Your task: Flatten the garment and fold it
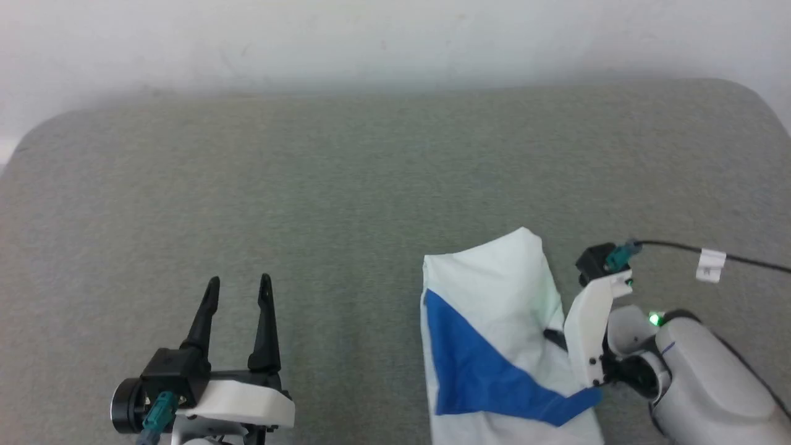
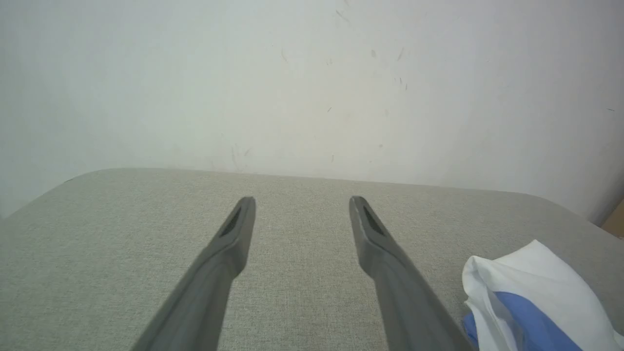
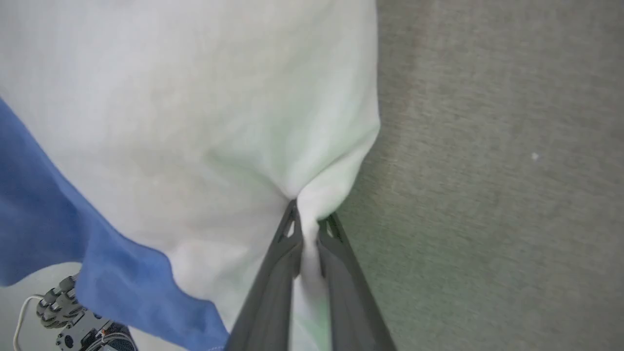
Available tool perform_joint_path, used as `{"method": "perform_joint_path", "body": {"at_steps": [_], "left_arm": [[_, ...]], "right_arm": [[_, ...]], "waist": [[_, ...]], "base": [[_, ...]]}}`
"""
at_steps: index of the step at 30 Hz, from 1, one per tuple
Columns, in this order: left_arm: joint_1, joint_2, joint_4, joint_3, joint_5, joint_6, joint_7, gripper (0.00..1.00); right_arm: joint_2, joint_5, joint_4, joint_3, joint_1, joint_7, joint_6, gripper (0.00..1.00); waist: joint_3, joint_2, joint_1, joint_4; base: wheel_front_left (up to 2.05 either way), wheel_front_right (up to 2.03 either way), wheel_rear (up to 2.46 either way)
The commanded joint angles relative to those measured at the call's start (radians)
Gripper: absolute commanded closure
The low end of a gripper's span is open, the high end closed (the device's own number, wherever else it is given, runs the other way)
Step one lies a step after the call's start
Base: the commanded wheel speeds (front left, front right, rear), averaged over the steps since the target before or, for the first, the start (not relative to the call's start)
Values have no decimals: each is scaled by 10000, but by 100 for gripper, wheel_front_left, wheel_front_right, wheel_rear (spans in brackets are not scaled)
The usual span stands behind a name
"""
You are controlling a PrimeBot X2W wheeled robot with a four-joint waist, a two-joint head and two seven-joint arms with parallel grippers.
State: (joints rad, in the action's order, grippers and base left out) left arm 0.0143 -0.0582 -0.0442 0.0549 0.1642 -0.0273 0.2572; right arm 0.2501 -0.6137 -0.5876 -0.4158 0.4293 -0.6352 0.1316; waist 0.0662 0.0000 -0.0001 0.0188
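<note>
The garment [image 1: 494,321], white cloth with a bright blue panel, lies bunched at the near right of the grey padded table [image 1: 346,179] and runs off the head view's bottom edge. My right gripper [image 3: 307,222] is shut on a pinch of its white cloth at the right edge, the fabric squeezed between the two fingers. In the head view that gripper's white wrist [image 1: 590,321] stands against the garment's right side. My left gripper [image 1: 238,284] hovers open at the near left, well apart from the cloth. A corner of the garment [image 2: 531,292] shows at the left wrist view's lower right.
A pale wall [image 1: 371,37] rises behind the table's far edge. A black cable with a white tag [image 1: 709,264] runs from my right wrist off to the right. Bare grey surface stretches across the middle and far side.
</note>
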Motion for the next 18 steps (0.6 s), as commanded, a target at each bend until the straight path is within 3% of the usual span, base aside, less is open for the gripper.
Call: {"method": "perform_joint_path", "body": {"at_steps": [1,11,18], "left_arm": [[10,-2,106,-7,-41,15,45,0],[-522,-16,736,129,-219,123,45,0],[-1569,-270,832,420,-511,393,45,0]], "right_arm": [[73,158,-46,13,259,-40,-9,100],[1269,1465,-32,199,1564,-413,-9,100],[1996,2421,-527,1428,2334,537,-9,100]], "waist": [[197,0,1,-638],[1580,0,1,-2789],[2960,0,1,-3141]], "base": [[0,0,0],[0,0,0],[0,0,0]]}}
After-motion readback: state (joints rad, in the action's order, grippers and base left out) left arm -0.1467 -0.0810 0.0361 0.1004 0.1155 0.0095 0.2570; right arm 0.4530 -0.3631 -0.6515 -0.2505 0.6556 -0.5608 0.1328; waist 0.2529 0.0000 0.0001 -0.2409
